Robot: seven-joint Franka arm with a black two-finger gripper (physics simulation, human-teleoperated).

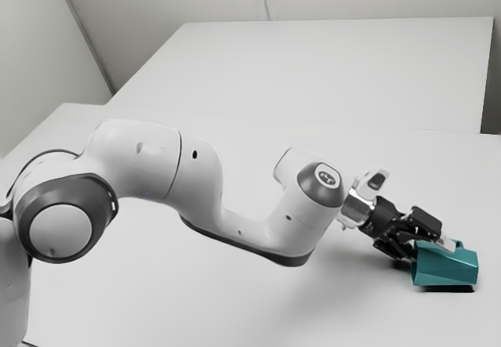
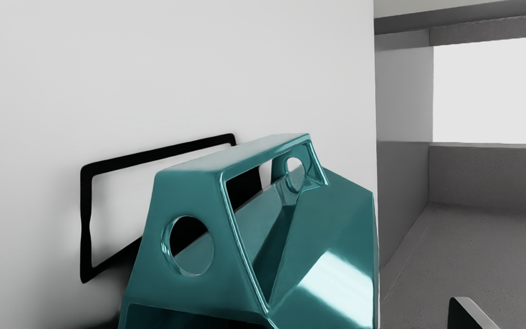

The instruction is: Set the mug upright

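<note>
A teal faceted mug [image 1: 446,267] lies on its side near the exterior view's right edge, with a dark shadow under it. The black gripper [image 1: 427,249] reaches it from the exterior view's left, one light fingertip over the mug's upper side. In the wrist view the mug [image 2: 336,228] shows its angular handle with round holes. The gripper [image 2: 263,317] stands open there around the mug's near part; one finger [image 2: 470,315] is beside the mug, with a gap between them. The other finger is hidden by the mug.
The mug rests on or just above a white table [image 1: 313,308]; contact is unclear. A second white surface [image 1: 329,65] extends behind, up to pale walls. In the wrist view, grey floor [image 2: 473,256] lies past the table's edge.
</note>
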